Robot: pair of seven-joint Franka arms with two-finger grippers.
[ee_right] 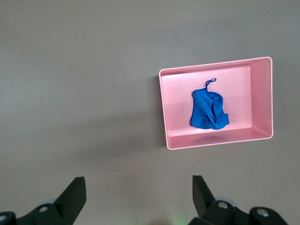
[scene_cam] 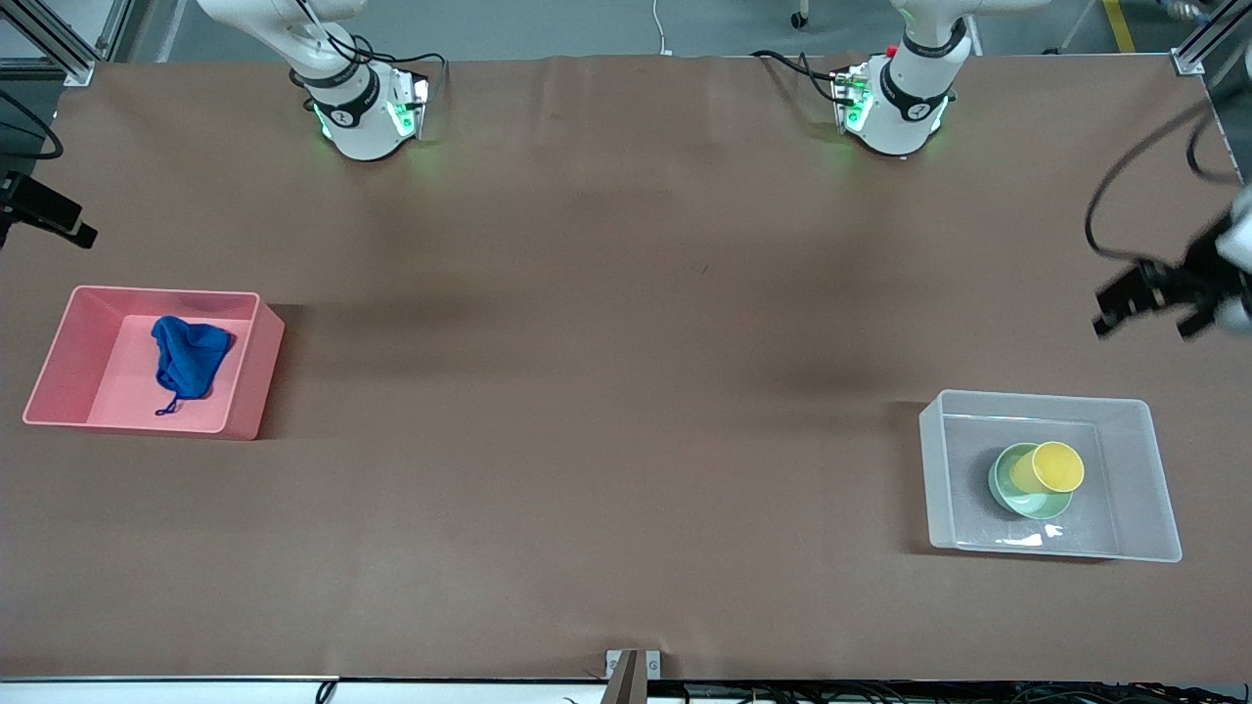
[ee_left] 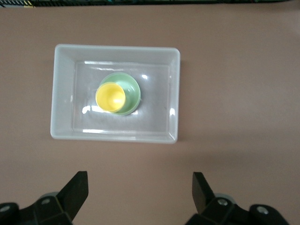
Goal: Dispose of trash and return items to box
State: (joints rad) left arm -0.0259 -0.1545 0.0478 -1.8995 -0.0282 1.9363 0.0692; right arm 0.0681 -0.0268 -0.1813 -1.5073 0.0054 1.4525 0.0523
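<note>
Desk (scene_cam: 626,391): brown, carries a bin at the right arm's end and a box at the left arm's end.
Bin (scene_cam: 68,362): pink, holds the rag.
Box (scene_cam: 1140,479): clear, holds the bowl and cup.
Left gripper (scene_cam: 1154,311): up over bare desk beside the box; jaws wide apart, holding nothing.
Right gripper (ee_right: 138,197): above bare desk near the bin; jaws wide apart, holding nothing.
Rag (scene_cam: 188,359): blue, bunched on the bin's floor, string loose.
Bowl (scene_cam: 1027,499): mint green, in the box.
Cup (scene_cam: 1051,467): yellow, lying tilted in the bowl.
</note>
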